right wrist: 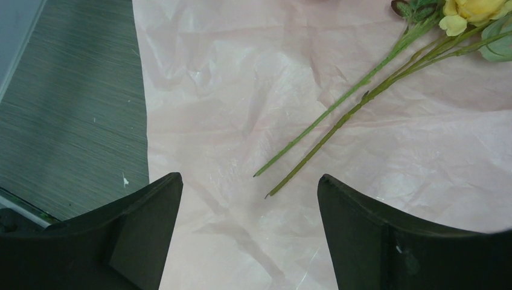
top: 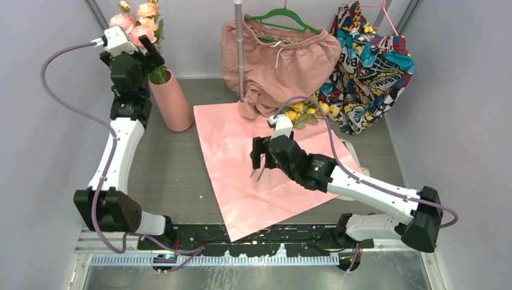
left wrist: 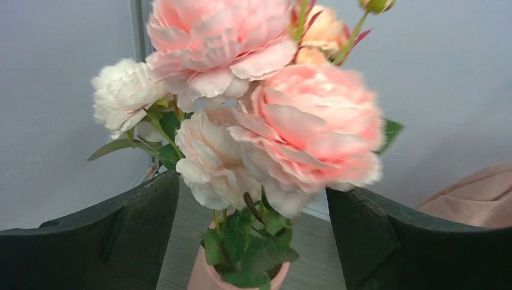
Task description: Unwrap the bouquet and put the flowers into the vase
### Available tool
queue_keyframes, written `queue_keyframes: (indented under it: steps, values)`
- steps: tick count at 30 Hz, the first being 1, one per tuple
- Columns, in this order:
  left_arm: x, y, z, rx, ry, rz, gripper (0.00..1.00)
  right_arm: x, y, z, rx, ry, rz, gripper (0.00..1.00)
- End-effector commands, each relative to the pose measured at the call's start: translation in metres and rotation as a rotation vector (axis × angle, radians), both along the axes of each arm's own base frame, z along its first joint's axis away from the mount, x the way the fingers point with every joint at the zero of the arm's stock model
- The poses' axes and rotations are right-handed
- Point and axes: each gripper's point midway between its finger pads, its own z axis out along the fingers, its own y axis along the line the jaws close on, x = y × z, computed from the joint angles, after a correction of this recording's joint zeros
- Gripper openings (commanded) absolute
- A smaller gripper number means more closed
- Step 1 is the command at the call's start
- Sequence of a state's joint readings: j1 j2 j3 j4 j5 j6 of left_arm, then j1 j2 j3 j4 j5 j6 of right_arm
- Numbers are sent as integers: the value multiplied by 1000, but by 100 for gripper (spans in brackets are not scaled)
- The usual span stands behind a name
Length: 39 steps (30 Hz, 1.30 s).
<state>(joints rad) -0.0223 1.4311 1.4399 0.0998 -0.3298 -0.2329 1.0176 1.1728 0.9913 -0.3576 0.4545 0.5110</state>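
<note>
1. The unwrapping looks done. The pale pink wrapping paper [top: 241, 181] lies spread flat across the middle of the grey table [top: 163, 175], one corner reaching toward the near edge, and it encloses nothing.
2. Part of the bunch is in place. The large soft pink and white flowers [left wrist: 290, 121] stand in the tall matte salmon-pink tapered vase [top: 174, 103], near the table's far-left corner.
3. What I judge is left: the small yellow flowers [top: 305, 112] lie on the paper near its far edge. Their thin green stems [right wrist: 338, 121] run back toward the middle of the sheet. They have yet to go into the vase.
4. My left gripper [top: 137, 43] is up at the blooms above the vase. Its fingers are spread wide on either side of them and hold nothing that I can see.
5. My right gripper [right wrist: 250, 187] hovers over the paper with its fingers apart. The cut stem ends lie just ahead of the gap, untouched.
6. Only the overhead view shows how vase, paper and yellow flowers lie relative to each other, but there my right arm hides most of the stems.
7. My right wrist view shows two separate stems on crumpled paper, and no vase.
8. My left wrist view shows leaves and stems going down into the vase mouth, plus a white bloom that I cannot make out from overhead.
</note>
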Motion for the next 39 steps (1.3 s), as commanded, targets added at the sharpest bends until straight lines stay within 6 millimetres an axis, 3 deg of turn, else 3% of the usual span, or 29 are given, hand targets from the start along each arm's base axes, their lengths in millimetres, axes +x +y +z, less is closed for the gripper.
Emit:
queue_keyframes:
  steps: [1,5,9,13,18,25,31,35,39]
  values:
    - [-43,-15,70,-22,-200,-62,91,13,0,11,78,-20,-52,87]
    - [-68,-24,71,-107,-188,-107,91,33,-19,11,136,-10,-162,83]
    - [-93,-41,46,-205,-152,-200,91,58,-36,1,111,18,-218,82]
    - [-107,-63,-14,-278,15,-285,88,78,-40,-18,48,74,-244,79]
    - [-119,-114,-89,-270,179,-415,86,95,-25,-43,39,138,-219,72]
    - [-135,-190,-165,-188,376,-568,85,115,-4,-71,27,196,-213,71]
    - [-149,-207,-203,-167,470,-623,84,123,-1,-115,33,278,-195,70]
    - [-153,-199,-227,-108,542,-603,84,127,5,-146,-3,346,-177,69]
    - [-156,-200,-236,-89,575,-613,84,128,8,-169,-15,388,-178,69]
